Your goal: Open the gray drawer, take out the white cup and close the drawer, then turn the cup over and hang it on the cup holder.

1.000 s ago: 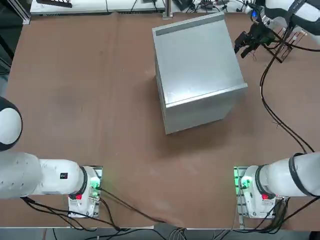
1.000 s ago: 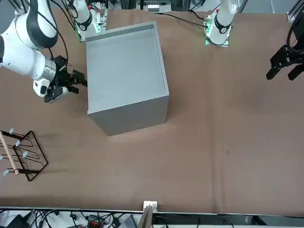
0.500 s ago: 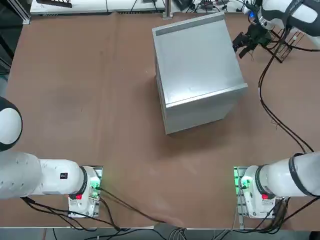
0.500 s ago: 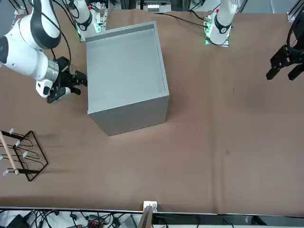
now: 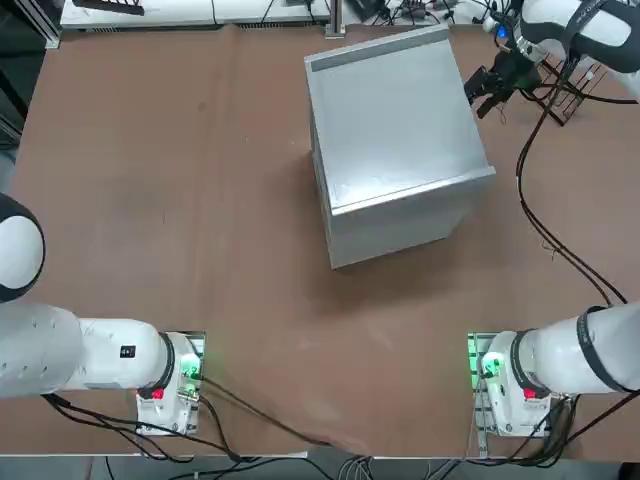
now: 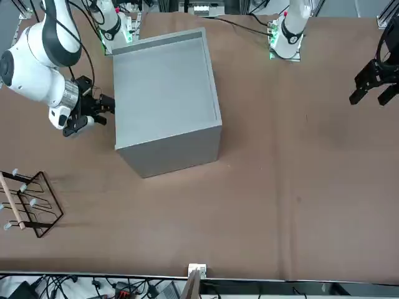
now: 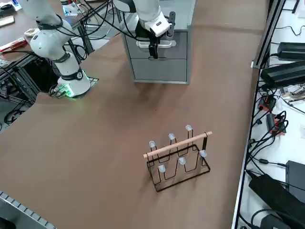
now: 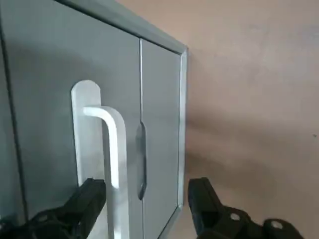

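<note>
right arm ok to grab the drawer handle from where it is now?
Probably yes. The right pincer is open right at the gray drawer, its handle between the fingers, nothing blocking. The fingers aren't closed on it yet.

Brown table (image 5: 150,200) (cables (image 7: 267,124) along its edge)

My right gripper (image 8: 144,209) is spread wide in front of the gray drawer (image 8: 65,124), one dark fingertip (image 8: 87,196) on each side of the pale bar handle (image 8: 112,154). The handle stands off the drawer's front panel, and neither finger touches it. Beside the handle runs the panel's seam, then the cabinet's corner edge (image 8: 182,129), with brown tabletop (image 8: 254,89) beyond it.
</note>
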{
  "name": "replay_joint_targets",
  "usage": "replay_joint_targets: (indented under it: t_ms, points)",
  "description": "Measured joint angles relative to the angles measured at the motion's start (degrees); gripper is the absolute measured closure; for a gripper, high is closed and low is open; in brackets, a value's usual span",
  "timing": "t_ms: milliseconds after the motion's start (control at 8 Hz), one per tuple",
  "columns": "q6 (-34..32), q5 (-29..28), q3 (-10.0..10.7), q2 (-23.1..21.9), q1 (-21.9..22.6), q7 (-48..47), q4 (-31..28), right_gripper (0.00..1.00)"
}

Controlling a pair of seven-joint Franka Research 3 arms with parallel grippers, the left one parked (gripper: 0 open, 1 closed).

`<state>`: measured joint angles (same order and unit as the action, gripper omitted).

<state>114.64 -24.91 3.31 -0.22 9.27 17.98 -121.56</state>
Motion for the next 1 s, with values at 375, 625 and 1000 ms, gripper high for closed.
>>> replay_joint_targets:
  t_ms: [375, 625, 1000]
  points:
    - [0.0, 0.0, 0.3, 0.7, 0.0, 0.0, 0.0, 0.00]
    - [0.0, -0.1, 0.3, 0.8, 0.0, 0.0, 0.0, 0.00]
    - [-0.1, -0.2, 0.3, 1.0, -0.1, 0.0, 0.0, 0.00]
